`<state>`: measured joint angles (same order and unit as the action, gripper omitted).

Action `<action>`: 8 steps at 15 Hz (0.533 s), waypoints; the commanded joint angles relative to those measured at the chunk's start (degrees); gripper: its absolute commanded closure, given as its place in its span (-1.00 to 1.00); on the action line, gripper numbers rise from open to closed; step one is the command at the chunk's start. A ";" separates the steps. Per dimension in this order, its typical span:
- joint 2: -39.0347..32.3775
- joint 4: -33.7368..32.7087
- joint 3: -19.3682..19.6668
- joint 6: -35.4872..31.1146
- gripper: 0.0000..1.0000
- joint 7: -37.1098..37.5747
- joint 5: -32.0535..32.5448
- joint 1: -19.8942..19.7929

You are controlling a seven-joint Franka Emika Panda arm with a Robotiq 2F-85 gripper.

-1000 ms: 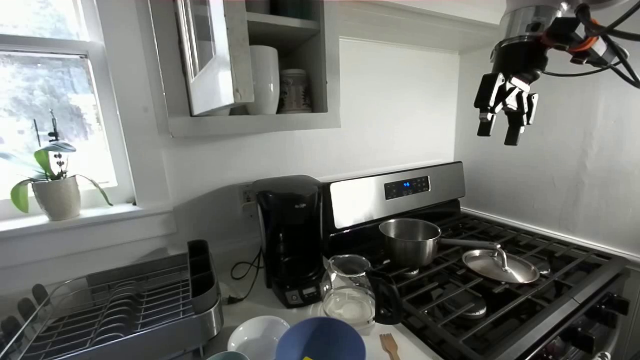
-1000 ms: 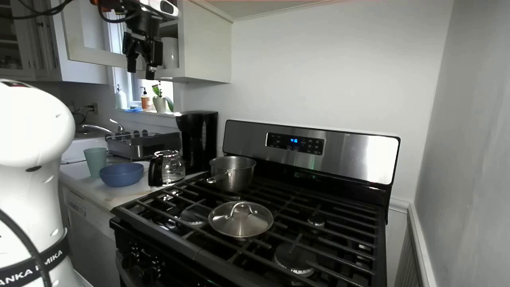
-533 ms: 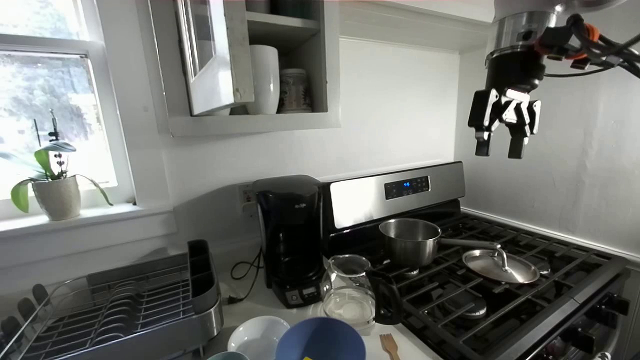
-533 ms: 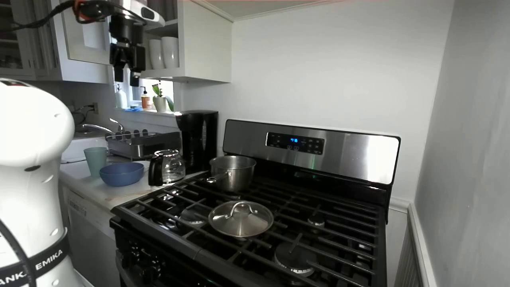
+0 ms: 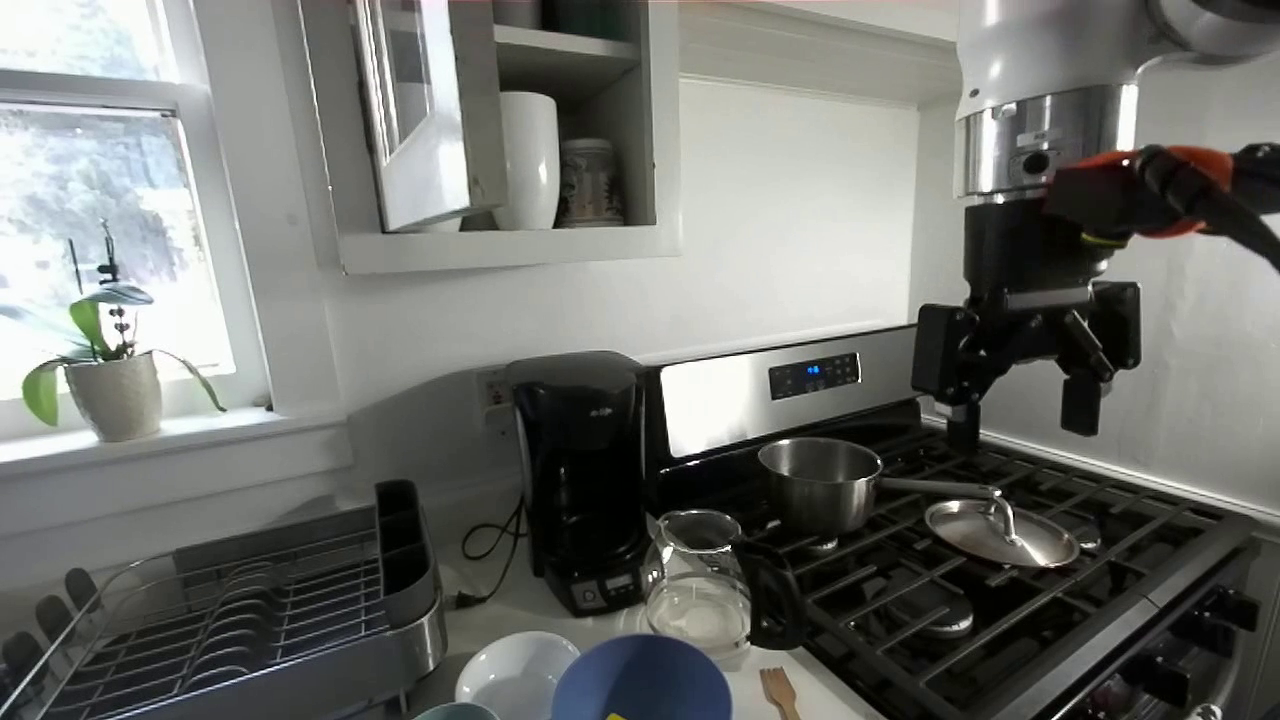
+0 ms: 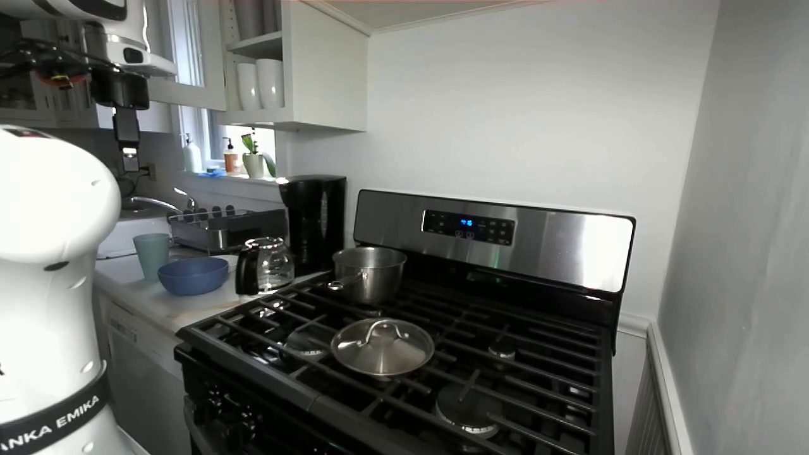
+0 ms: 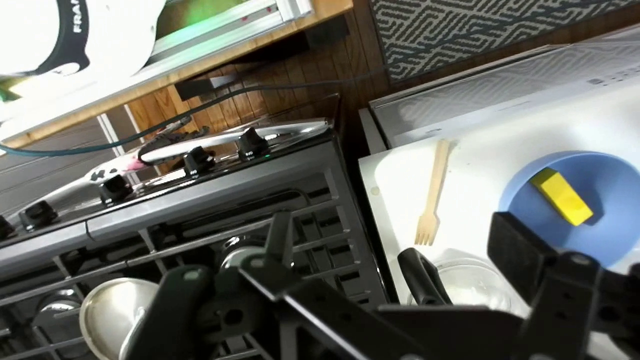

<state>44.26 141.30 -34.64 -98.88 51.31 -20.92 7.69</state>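
My gripper [image 5: 1022, 418] is open and empty, pointing down in the air above the counter and stove edge. In an exterior view it is seen edge-on [image 6: 129, 161]. In the wrist view, the black handle of a glass carafe [image 7: 475, 282] and a wooden fork [image 7: 434, 200] show between the spread fingers [image 7: 398, 239], well below them. A blue bowl [image 7: 617, 200] with a yellow block [image 7: 562, 196] in it lies beyond the right finger. A steel lid [image 5: 1000, 533] rests on the stove grates beside a steel saucepan [image 5: 820, 500]. The gripper touches nothing.
A black coffee maker [image 5: 580, 470] stands behind the carafe. A dish rack [image 5: 400, 650], a white bowl [image 5: 515, 672] and a green cup [image 6: 152, 256] are on the counter. The upper cabinet door [image 5: 425, 150] hangs open. Stove knobs [image 7: 252, 144] line the front.
My gripper has come down and turned. It looks larger in an exterior view and has shifted left and down in an exterior view. The objects on the stove and counter have not moved.
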 commanded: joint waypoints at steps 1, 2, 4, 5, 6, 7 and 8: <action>-3.69 3.18 -3.82 -7.28 -1.00 6.93 -3.37 1.99; -4.78 4.35 -5.44 -10.63 -1.00 8.12 -3.31 2.39; -7.75 6.03 -8.60 -16.86 -1.00 10.61 -1.66 2.59; -9.87 6.61 -10.14 -19.79 -1.00 12.12 -1.27 2.48; -11.64 7.10 -11.53 -22.53 -1.00 13.50 -0.64 2.32; -13.81 7.52 -13.01 -25.40 -1.00 15.22 -0.29 2.17; -16.03 7.95 -14.47 -28.31 -1.00 17.05 0.25 1.84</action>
<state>34.71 148.50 -46.13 -119.80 62.80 -22.43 9.40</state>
